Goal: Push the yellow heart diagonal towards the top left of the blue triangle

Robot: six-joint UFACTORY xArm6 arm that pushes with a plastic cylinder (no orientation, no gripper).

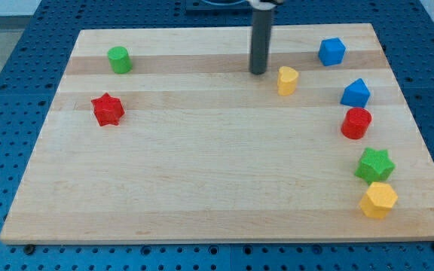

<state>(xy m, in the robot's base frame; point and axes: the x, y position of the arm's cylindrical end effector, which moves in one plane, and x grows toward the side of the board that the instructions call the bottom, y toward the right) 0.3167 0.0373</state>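
The yellow heart [287, 80] lies on the wooden board near the view's top, right of centre. The blue triangle [356, 93] lies to its right and slightly lower, apart from it. My tip [258, 72] stands just left of the yellow heart, a small gap between them, slightly higher in the view. The rod rises straight up from the tip to the view's top edge.
A blue cube [331, 51] lies above the blue triangle. A red cylinder [356, 123], a green star [374, 165] and a yellow hexagon [378, 200] run down the right side. A green cylinder [119, 59] and a red star [108, 110] lie at the left.
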